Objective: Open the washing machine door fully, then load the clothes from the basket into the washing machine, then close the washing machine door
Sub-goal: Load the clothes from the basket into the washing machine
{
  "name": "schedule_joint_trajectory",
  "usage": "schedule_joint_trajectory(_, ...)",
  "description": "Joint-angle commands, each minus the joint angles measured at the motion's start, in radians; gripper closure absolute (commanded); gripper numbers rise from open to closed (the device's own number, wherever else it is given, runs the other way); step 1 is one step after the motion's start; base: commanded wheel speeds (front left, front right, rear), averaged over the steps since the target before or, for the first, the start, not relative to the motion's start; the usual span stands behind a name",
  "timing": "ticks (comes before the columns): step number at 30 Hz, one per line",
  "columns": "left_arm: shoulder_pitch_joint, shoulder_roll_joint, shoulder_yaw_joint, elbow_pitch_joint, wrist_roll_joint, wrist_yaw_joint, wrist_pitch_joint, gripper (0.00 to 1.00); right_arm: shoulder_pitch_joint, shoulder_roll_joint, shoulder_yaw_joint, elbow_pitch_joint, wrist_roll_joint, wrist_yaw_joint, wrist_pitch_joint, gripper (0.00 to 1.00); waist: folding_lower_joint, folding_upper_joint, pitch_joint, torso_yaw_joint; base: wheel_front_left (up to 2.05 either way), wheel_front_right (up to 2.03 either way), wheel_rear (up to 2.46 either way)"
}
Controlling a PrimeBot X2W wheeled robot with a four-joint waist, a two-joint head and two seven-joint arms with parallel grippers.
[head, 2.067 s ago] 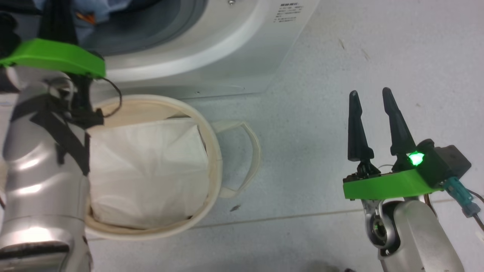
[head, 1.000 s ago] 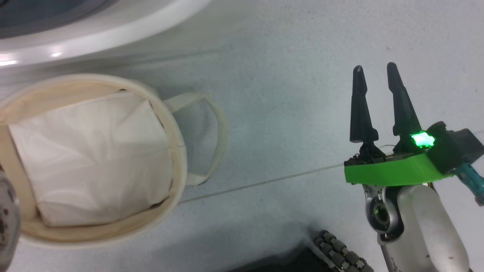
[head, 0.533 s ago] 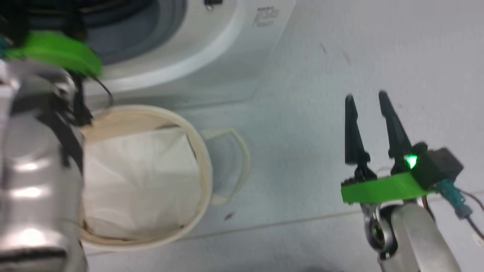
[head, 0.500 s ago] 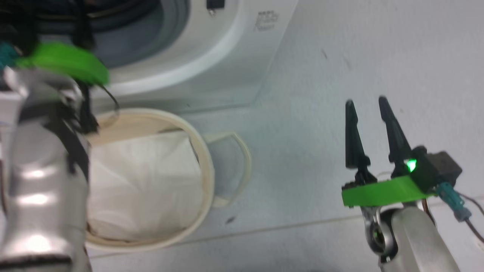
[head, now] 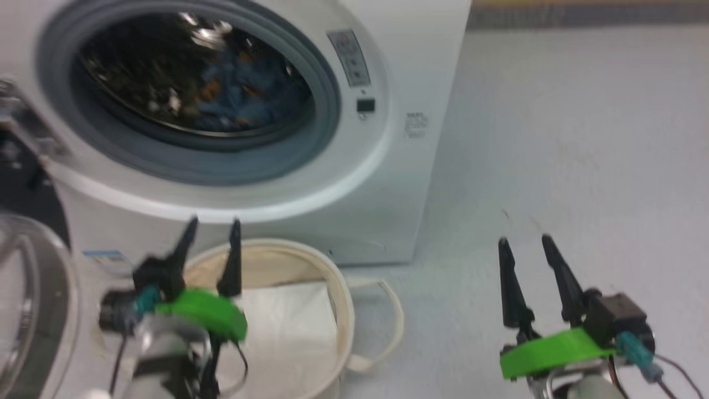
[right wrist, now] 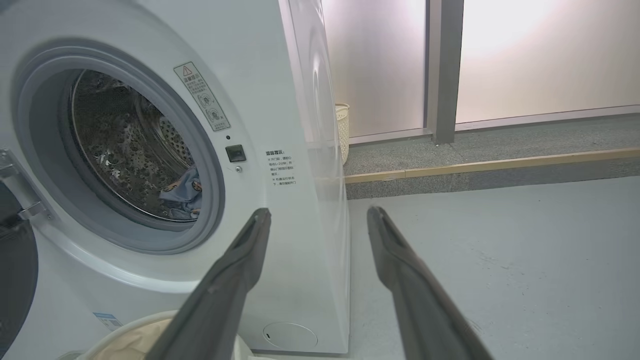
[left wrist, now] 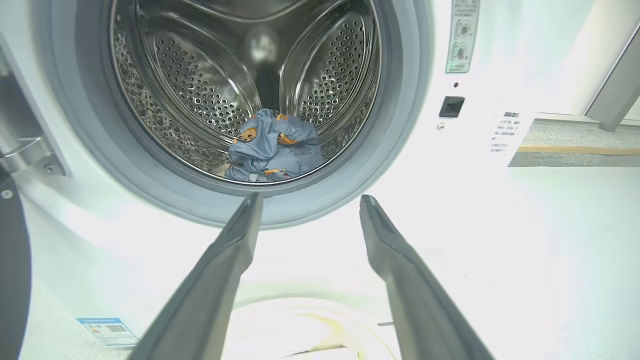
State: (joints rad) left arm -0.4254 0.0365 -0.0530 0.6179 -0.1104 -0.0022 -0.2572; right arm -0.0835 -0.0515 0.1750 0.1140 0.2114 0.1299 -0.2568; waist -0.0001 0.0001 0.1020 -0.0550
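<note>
Head view, slightly blurred: the white washing machine [head: 388,183] stands on a pale grey floor [head: 554,138] with its round opening uncovered. Inside the drum [head: 138,83] lie the clothes [head: 243,94], a blue bundle with orange prints. The washing machine door [head: 52,310] is swung out at the lower left, showing its clear glass bowl. The basket [head: 338,288] sits on the floor just in front of the machine, below the opening, with a flat white sheet [head: 288,327] inside it. The left gripper [head: 214,221] hangs above the basket's left side, its two dark fingers spread apart and holding nothing. The right gripper [head: 525,240] hangs over bare floor to the right of the machine, well apart from the basket, fingers likewise spread and empty. Left wrist view: the fingers point at the lower edge of the grey rubber seal [left wrist: 400,125]. The blue bundle rests at the bottom of the perforated steel drum, and a small blue label [left wrist: 102,330] sits low on the machine's front. Right wrist view: the fingers frame the machine's front right corner, and behind it stand a pale wicker bin [right wrist: 342,130] and frosted panels [right wrist: 540,55].
</note>
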Motion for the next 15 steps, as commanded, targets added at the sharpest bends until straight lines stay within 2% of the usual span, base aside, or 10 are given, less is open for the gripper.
schedule_joint_trajectory(1, 0.022, 0.015, 0.014, -0.052, -0.013, 0.007, -0.005, 0.00, 0.002, 0.001, 0.021, -0.029, 0.005, 0.001, -0.005, 0.00, 0.0001, -0.0001, -0.089, 0.060, 0.00, 0.00, 0.00)
schedule_joint_trajectory(6, 0.119, 0.014, -0.025, -0.128, -0.057, 0.031, -0.005, 0.00, 0.026, 0.001, 0.012, -0.036, 0.015, 0.001, -0.005, 0.00, 0.0001, -0.0001, -0.108, 0.079, 0.00, 0.00, 0.00)
schedule_joint_trajectory(12, 0.219, 0.014, -0.074, -0.221, -0.109, 0.093, -0.005, 0.00, 0.043, 0.001, -0.005, -0.045, 0.034, 0.001, -0.005, 0.00, 0.0001, -0.0001, -0.110, 0.096, 0.00, 0.00, 0.00)
schedule_joint_trajectory(15, 0.248, 0.014, -0.083, -0.244, -0.127, 0.105, -0.005, 0.00, 0.048, 0.001, -0.013, -0.047, 0.038, 0.001, -0.005, 0.00, 0.0001, -0.0001, -0.105, 0.102, 0.00, 0.00, 0.00)
